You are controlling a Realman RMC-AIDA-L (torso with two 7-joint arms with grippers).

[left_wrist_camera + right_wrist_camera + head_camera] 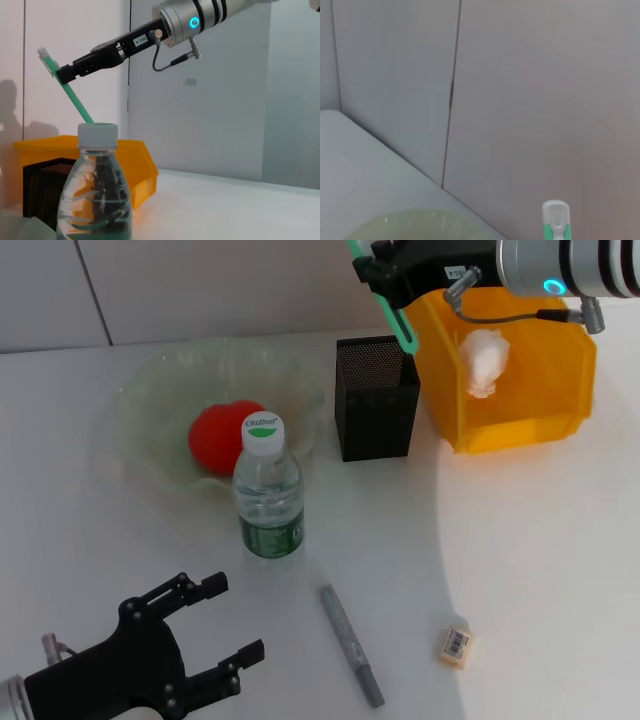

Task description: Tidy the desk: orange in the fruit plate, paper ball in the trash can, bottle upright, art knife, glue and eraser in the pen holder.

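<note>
My right gripper [378,270] hangs high at the back, shut on a slim green art knife [398,318] that slants down over the black mesh pen holder [375,400], its lower end at the holder's far right corner. The left wrist view shows that gripper [66,74] and the knife [76,97] behind the bottle [97,190]. The orange [222,435] lies in the pale-green fruit plate [150,390]. The bottle [268,490] stands upright in front of the plate. The paper ball [484,360] rests in the yellow trash can [530,410]. My left gripper [235,618] is open near the front left.
A grey pen-shaped stick [350,645], likely the glue, lies on the table in front of the bottle. The small tan eraser [455,647] lies to its right. The wall stands close behind the plate and the bin.
</note>
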